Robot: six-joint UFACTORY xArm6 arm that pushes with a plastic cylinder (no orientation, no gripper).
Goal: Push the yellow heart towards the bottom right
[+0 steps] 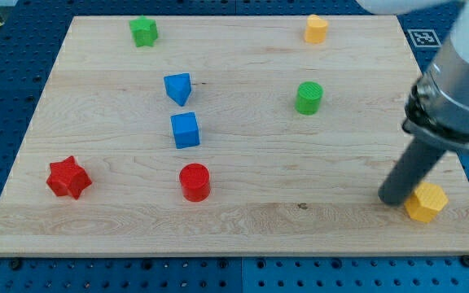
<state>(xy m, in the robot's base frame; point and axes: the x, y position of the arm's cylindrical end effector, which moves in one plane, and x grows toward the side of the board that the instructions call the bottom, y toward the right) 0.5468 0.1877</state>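
Observation:
My tip (394, 198) rests on the board near the view's bottom right corner. It touches the left side of a yellow block (427, 203) with angular, faceted sides that lies close to the board's bottom right edge. A second yellow block (316, 28), rounded at its top and narrower below like a heart, sits near the board's top edge, right of centre and far from my tip. The rod and arm body (454, 89) rise towards the view's upper right.
A green cylinder (309, 98) stands right of centre. A green block (143, 31) is at top left. A blue triangle-like block (178, 87) and a blue cube (185, 130) are left of centre. A red cylinder (195, 181) and a red star (68, 177) lie at the lower left.

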